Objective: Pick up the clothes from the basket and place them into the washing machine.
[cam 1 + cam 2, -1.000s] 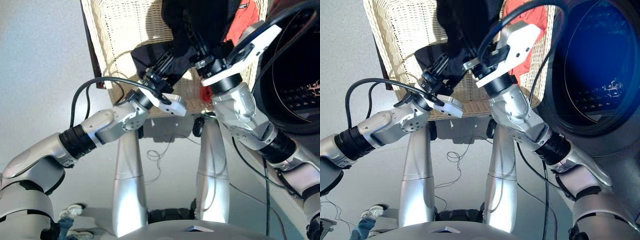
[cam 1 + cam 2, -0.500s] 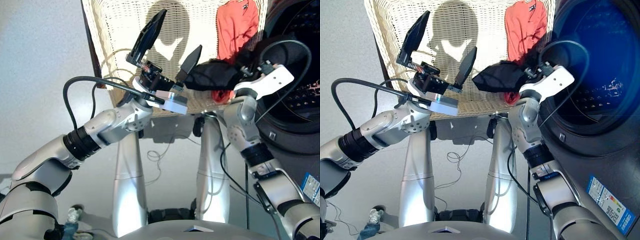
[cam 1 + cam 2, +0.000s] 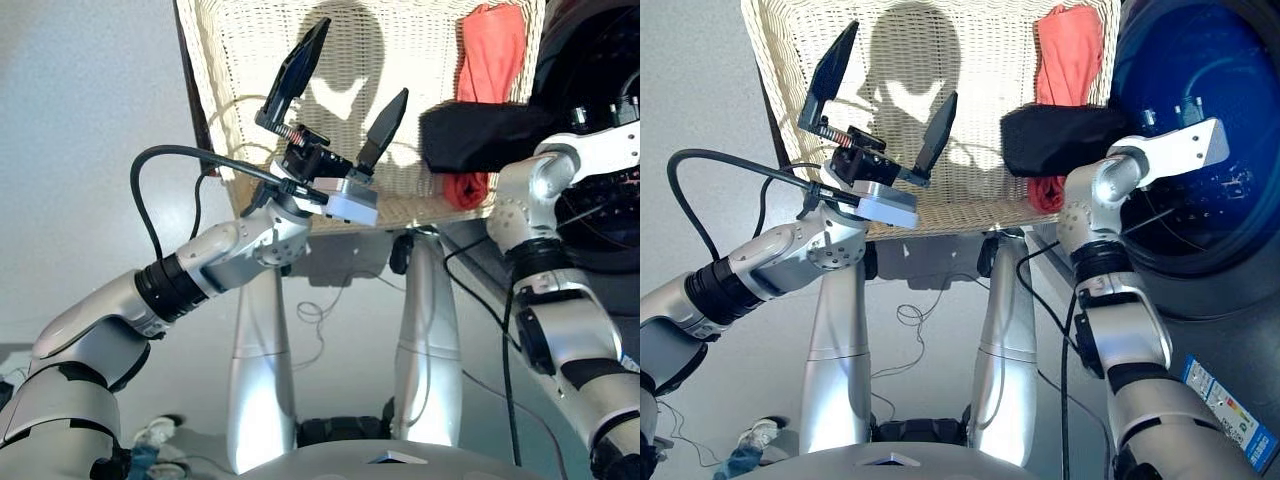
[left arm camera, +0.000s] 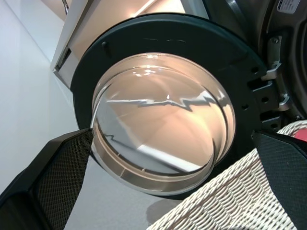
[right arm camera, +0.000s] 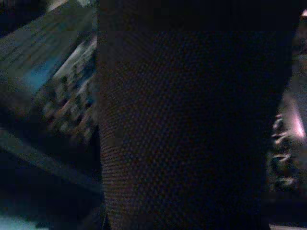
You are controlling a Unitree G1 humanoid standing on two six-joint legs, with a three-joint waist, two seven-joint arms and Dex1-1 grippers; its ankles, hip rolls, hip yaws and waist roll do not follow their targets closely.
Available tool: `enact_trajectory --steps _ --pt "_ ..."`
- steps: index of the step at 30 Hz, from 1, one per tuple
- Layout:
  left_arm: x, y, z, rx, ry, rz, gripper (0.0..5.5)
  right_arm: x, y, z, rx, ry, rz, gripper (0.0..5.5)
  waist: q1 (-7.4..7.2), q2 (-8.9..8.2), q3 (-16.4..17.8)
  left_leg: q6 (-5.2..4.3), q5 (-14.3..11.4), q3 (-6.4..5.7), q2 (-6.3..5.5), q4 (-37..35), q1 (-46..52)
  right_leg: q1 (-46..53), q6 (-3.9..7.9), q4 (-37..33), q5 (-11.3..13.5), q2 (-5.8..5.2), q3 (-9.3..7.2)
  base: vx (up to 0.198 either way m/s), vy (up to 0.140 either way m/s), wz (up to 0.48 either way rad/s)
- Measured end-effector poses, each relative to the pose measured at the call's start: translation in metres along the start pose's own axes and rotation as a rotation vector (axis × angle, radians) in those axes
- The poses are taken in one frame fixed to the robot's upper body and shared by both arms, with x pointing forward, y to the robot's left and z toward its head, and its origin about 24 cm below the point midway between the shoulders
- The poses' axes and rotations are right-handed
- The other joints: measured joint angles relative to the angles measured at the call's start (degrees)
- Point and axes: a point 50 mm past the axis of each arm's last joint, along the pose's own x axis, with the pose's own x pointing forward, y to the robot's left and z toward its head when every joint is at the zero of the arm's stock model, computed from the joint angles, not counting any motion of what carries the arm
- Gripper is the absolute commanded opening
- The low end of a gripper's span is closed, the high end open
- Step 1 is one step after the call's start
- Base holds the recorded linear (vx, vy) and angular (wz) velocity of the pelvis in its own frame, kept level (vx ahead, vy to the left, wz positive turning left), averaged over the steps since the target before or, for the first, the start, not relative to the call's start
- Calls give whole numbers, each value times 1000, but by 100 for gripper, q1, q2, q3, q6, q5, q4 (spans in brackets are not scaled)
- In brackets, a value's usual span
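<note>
A: Where the washing machine (image 3: 1200, 130) fills the right side, is its round door (image 4: 163, 120) swung open?
B: Yes. Beside it is the cream wicker basket (image 3: 260, 60).
A: And the clothes?
B: The coral-red garment (image 3: 490, 60) lies in the basket's right end. The black garment (image 3: 480, 135) hangs bunched at the right gripper (image 3: 560, 125), by the machine's opening; those jaws clamp it.
A: The left gripper (image 3: 345, 95)?
B: Jaws spread wide, empty, over the basket.
</note>
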Motion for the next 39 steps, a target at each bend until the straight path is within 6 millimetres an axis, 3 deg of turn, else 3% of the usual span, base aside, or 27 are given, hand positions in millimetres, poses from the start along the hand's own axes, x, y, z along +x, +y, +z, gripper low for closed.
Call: enact_trajectory --steps 5,10,18,25,29,30,31,39 --pt "0 3 -2 3 7 -4 550 37 -20 31 9 -37 -171 0 5 21 1 29 -38 -5 -40 112 -92 -41 33 55 -26 -20 3 0 0 0" --pt "-1 7 -4 17 12 -17 550 54 -38 51 56 -61 -287 0 -28 28 4 54 -121 6 -45 294 -148 -59 72 149 -56 -18 32 0 0 0" --pt "-1 9 1 -3 -2 -10 550 65 -41 79 61 -137 -341 0 -33 30 3 81 -150 -1 -57 425 -297 -193 84 240 -60 -15 54 0 0 0" --pt "-1 14 0 2 1 -5 550 53 -16 93 11 -266 -245 0 -130 31 4 106 -186 12 -69 547 -347 -228 113 316 -62 -12 94 0 0 0" --pt "-1 14 1 0 -1 -4 550 52 -15 92 -43 -290 -233 0 -132 32 4 99 -194 17 -69 581 -359 -253 115 360 -70 -8 108 0 0 0" --pt "-1 14 1 -1 -1 -4 550 52 -16 91 -54 -292 -236 54 -132 32 5 100 -197 18 -69 588 -361 -254 116 364 -70 -8 110 0 0 0" --pt "-1 14 1 -2 0 -3 550 52 -16 90 -65 -296 -237 550 -130 32 5 102 -197 18 -70 591 -362 -254 117 364 -69 -7 111 0 0 0" --pt "-1 13 -1 -26 26 -26 550 57 -17 84 -6 -204 -115 550 -119 34 5 110 -209 19 -81 655 -358 -253 124 427 -79 -12 128 0 0 0"
